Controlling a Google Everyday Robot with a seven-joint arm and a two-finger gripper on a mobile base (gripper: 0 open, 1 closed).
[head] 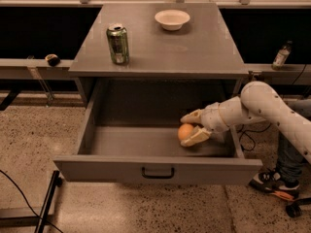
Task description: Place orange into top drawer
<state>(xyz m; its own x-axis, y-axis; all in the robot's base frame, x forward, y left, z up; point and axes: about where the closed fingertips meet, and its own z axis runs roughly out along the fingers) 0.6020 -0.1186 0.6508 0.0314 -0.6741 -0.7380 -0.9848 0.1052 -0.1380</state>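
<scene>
The top drawer (155, 170) is pulled wide open, with its grey front panel and dark handle towards me. The orange (185, 131) is inside it at the right front, low over or on the drawer floor; I cannot tell which. My gripper (184, 131) reaches in from the right over the drawer's side wall. Its two pale fingers (193, 116) sit above and below the orange but are open and no longer hold it.
On the grey cabinet top stand a green drink can (118, 43) at the left front and a shallow white bowl (172, 19) at the back. A bottle (281, 55) stands on the ledge at the right. A person's leg and shoe (272, 182) are at the lower right.
</scene>
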